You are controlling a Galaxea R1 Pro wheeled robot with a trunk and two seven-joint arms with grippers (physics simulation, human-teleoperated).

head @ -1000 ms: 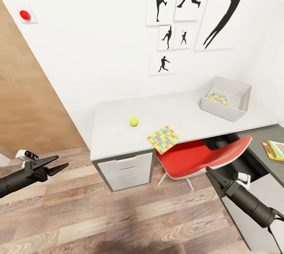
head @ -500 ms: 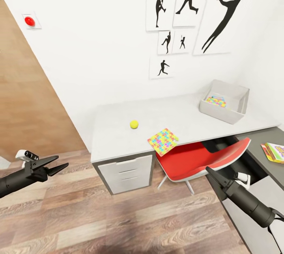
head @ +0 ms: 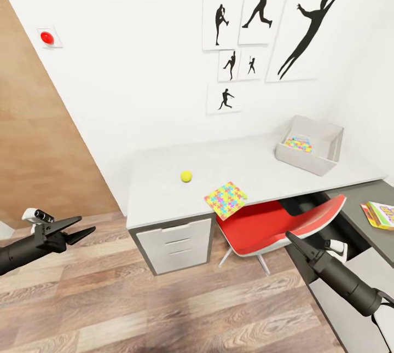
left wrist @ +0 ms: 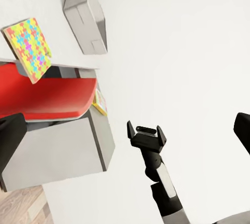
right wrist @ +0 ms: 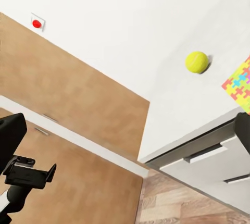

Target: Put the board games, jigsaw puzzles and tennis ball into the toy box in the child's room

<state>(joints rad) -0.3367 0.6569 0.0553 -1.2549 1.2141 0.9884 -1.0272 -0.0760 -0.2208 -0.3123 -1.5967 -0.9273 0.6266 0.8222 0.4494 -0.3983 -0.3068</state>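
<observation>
Jigsaw puzzle [head: 226, 200] lies cornerwise, overhanging the table [head: 164, 189] edge; left gripper [head: 76, 231] spread — right gripper [head: 290, 238] unclear.

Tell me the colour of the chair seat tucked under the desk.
Red: the moulded plastic chair seat shows best in the head view.

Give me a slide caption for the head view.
Open grippers face table with ball, puzzle and toy box.

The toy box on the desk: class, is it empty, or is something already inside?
Not empty. The toy box already holds a multicoloured jigsaw puzzle, lying on its floor.
</observation>
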